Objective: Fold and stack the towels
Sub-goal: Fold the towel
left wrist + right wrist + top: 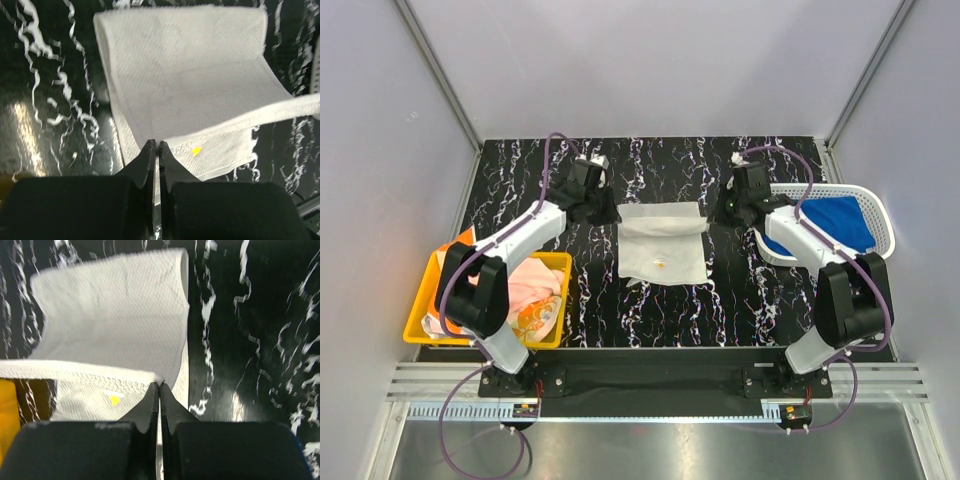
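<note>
My left tool (155, 146) is closed on the white towel (663, 248), pinching its raised edge at the left corner. My right tool (159, 386) is closed on the same edge at the right corner. Between the two tools that edge runs as a taut band above the rest of the cloth. The lifted part curves down to the far fold. The towel's lower layer lies flat on the middle of the tabletop (520, 190), and a small yellow tag (196, 150) shows on it under the band.

To the left of the towel, well apart from it, stands a yellow bin (418, 312). It holds a pink towel (530, 280) and an orange-patterned towel (536, 318), and my left arm reaches over its far corner. To the right stands a white basket (880, 206) with a blue towel (835, 222) inside. My right arm crosses over the basket's near side and hides part of it.
</note>
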`<state>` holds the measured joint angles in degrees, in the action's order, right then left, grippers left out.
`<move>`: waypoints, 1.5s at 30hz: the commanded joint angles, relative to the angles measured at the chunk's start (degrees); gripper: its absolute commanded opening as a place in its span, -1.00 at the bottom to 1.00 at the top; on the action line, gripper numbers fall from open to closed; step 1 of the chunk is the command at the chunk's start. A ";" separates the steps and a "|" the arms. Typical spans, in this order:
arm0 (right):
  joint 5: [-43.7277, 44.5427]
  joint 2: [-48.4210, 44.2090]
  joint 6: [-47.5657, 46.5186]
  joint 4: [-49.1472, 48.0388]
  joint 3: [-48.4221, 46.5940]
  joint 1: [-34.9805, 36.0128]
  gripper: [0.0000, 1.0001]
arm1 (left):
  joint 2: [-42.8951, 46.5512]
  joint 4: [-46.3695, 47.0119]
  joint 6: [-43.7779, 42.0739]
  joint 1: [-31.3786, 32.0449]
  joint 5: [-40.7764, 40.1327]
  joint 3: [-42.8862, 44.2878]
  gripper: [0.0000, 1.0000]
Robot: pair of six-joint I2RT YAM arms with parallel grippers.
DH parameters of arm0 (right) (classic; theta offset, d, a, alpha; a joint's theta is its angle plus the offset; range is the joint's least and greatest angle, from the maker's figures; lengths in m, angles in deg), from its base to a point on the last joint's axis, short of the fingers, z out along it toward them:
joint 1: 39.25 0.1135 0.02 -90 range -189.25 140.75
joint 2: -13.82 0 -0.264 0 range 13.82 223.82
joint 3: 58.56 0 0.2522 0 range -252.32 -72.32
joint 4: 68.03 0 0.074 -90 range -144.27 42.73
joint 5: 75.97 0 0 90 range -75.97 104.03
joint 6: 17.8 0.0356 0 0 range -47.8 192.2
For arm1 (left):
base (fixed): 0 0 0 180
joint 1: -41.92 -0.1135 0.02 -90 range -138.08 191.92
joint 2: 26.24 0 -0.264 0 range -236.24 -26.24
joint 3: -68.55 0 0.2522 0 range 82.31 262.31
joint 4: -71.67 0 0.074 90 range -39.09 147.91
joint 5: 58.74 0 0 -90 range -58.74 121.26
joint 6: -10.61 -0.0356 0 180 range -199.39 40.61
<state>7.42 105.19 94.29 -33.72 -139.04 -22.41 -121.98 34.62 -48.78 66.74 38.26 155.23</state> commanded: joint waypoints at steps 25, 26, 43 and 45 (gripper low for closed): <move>0.55 -8.67 1.73 -3.33 12.84 4.34 -1.00 | 9.88 3.25 0.15 6.91 -6.92 -13.86 -1.00; 0.29 -8.49 1.73 -3.24 13.02 4.43 -1.00 | 9.79 3.16 -0.02 7.00 -6.83 -14.04 -1.00; 0.02 -9.81 1.90 -2.80 14.33 4.87 -1.00 | 10.31 2.28 -0.55 7.26 -7.80 -15.53 -1.00; -0.77 -9.63 2.43 -4.11 15.91 4.87 -1.00 | 10.40 2.98 -0.38 7.52 -7.45 -16.75 -1.00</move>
<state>7.24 97.12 95.73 -35.64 -124.77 -18.13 -114.23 35.51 -48.89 73.89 31.46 140.20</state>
